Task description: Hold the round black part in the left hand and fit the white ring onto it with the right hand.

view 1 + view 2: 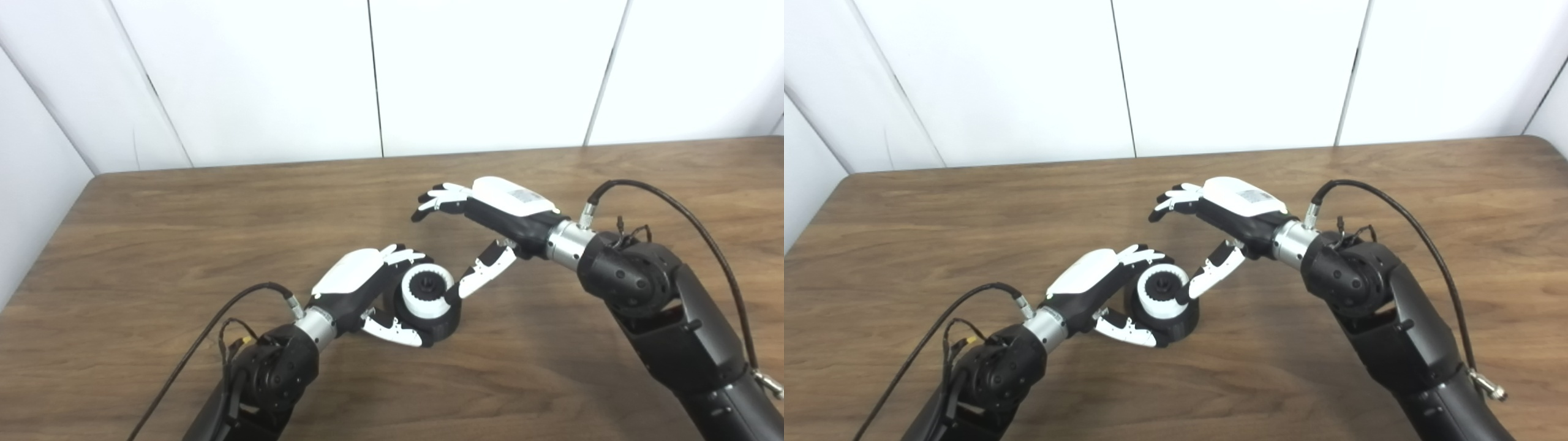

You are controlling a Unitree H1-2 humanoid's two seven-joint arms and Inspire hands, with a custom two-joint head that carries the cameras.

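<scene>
Near the middle of the frame, a little below centre, the round black part [436, 318] sits on the wooden table [184, 245] with the white ring [422, 297] already seated around its upper section, the dark hub showing through the ring's opening. The left robot hand [367, 288] is wrapped around the part from the left side — fingers curled over the far edge, thumb low at the front — so it holds the part. The right robot hand [478, 233] hangs just right of and above it, spread wide and holding nothing; its thumb tip touches or nearly touches the ring's right edge — contact is hard to tell — while its fingers [1173, 199] reach toward upper centre.
</scene>
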